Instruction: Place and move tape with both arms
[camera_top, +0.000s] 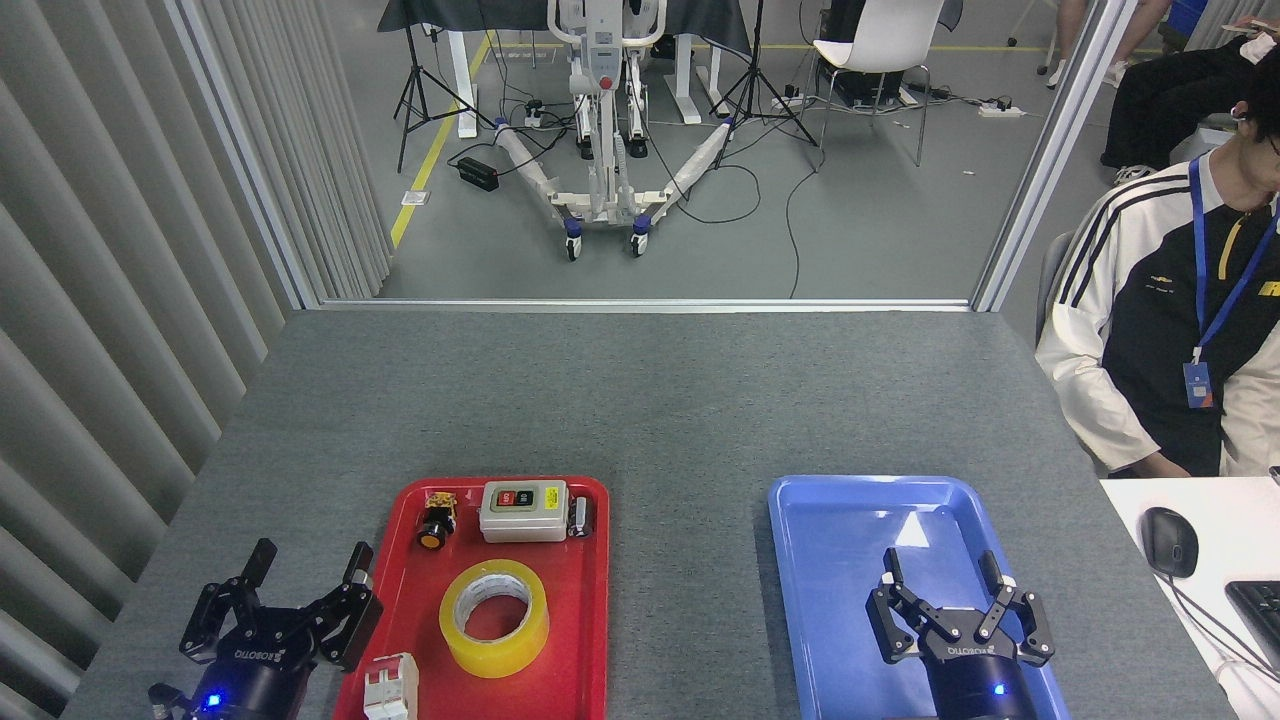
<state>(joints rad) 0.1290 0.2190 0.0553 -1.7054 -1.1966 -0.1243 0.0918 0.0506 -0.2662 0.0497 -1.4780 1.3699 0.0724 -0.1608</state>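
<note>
Tape (494, 617): lying flat in red tray (590, 600), near its middle, core hole up; nothing touching it.
Left gripper (309, 565): fingers spread, empty, at left rim of red tray, just beside tape but apart from it.
Right gripper (946, 580): fingers spread, empty, above blue tray (800, 560).
Step in hand: judged as reach and pick with left gripper, no grasp made yet.
Doing it well: swing right over tape, come straight down, one finger into core hole and one outside the wall, or both across outer rim; pinch firmly, since the glossy side may slip.
Clearance: breaker (390, 686) lies at front left of tape, close to left gripper; keep fingers off it. Yellow button (435, 520) and switch box (523, 510) sit behind tape, clear of the approach.
Lift: straight up before crossing, to clear tray rim.
Destination: likely blue tray, bare; right gripper well placed to receive or shift tape.
Count, tape: one.
Count, trays: two, one red, one blue.
Count, grippers: two.
Count, other items in red tray: four, counting a small dark part right of switch box, too small to identify.
</note>
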